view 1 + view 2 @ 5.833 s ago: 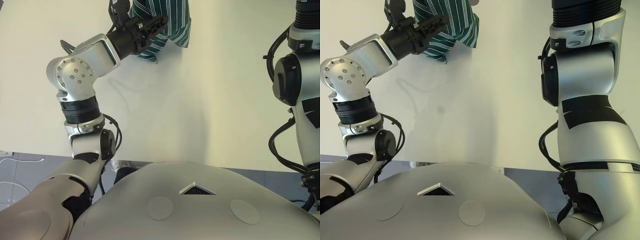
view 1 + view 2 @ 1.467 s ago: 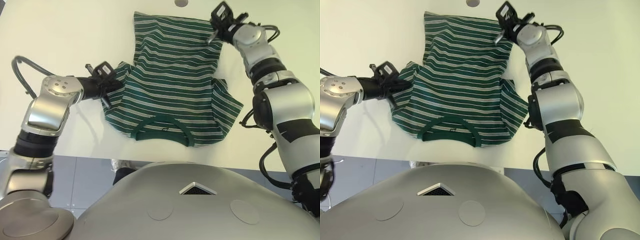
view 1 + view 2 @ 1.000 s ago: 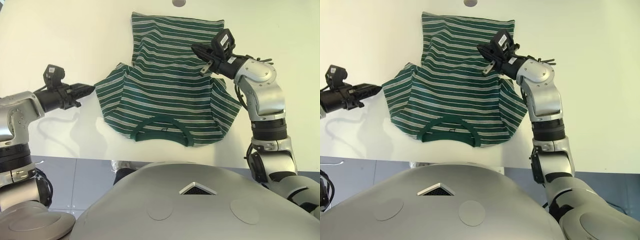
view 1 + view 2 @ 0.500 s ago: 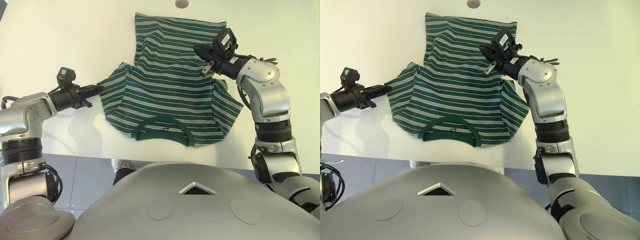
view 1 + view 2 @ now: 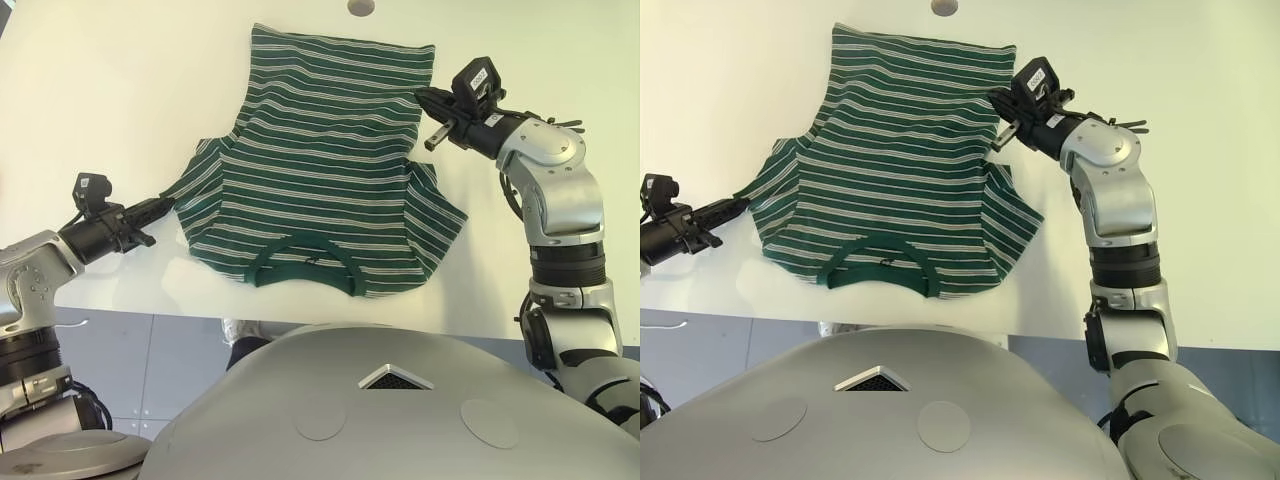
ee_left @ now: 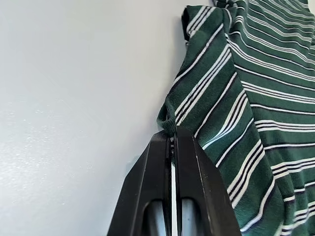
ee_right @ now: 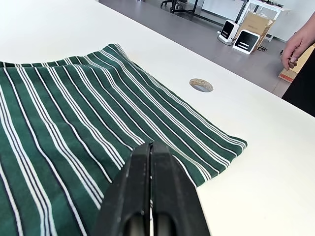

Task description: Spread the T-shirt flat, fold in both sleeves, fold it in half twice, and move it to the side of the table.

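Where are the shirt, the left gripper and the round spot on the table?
shirt (image 5: 330,170): left eye view, middle of its striped body.
left gripper (image 5: 166,203): left eye view, fingertips at the sleeve edge.
round spot (image 7: 201,85): right wrist view, its centre.

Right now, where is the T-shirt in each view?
Left eye: T-shirt mid-table, collar nearest the robot.
Right eye: T-shirt same, left of centre.
Left wrist: T-shirt beside the shut jaws, sleeve edge at their tips.
Right wrist: T-shirt under the shut jaws, hem ahead.
Landmark: table hole just past the hem.
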Robot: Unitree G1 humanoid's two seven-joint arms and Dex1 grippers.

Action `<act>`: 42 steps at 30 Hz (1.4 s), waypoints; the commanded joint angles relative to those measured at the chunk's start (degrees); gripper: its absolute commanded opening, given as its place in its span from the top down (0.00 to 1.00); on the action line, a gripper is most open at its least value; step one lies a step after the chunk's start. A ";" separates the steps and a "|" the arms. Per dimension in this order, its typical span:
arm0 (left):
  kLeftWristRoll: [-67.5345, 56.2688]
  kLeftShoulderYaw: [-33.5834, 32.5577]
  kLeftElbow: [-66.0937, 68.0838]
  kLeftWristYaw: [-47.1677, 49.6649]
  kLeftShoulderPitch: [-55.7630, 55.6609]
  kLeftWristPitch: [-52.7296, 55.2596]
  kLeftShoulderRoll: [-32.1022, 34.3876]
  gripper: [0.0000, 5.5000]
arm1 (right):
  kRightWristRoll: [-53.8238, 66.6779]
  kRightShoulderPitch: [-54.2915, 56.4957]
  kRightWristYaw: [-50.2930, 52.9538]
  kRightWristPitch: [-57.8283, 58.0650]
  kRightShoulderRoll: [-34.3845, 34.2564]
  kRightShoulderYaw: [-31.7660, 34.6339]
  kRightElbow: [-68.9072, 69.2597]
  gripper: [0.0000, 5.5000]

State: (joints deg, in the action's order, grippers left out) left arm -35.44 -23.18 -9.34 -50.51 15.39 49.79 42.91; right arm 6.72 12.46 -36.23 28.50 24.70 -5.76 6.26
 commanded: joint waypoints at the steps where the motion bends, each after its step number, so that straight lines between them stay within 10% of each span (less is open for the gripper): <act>1: -2.49 3.84 -13.37 1.67 -3.79 2.56 1.72 0.99 | 0.16 0.36 -0.71 0.75 1.65 0.14 0.48 1.00; 11: 15.93 35.31 -17.30 11.07 -4.89 -0.17 2.94 0.83 | 8.56 -6.10 -1.95 23.11 6.21 8.56 8.01 0.86; 17: 11.30 27.52 -23.03 10.32 -3.77 -1.10 3.21 0.82 | 26.07 -21.00 -13.58 39.85 15.04 25.39 13.93 0.69; 27: 8.40 21.45 -21.46 7.47 -11.93 -0.85 5.42 0.82 | 23.70 -28.08 -14.41 30.42 16.42 14.93 8.15 0.69; 35: 8.38 20.94 -19.77 8.31 -12.18 -0.95 4.17 0.82 | 27.54 -27.84 -15.98 30.17 17.93 13.64 10.36 1.00; 42: 8.12 21.07 -19.56 9.52 -12.37 -0.42 3.03 0.82 | 38.21 -18.01 -13.72 38.63 16.24 15.03 18.58 1.00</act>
State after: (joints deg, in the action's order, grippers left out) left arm -27.41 -2.39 -29.35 -41.73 3.72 48.73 46.19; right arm 43.14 -8.63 -51.64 65.09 41.94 11.09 22.78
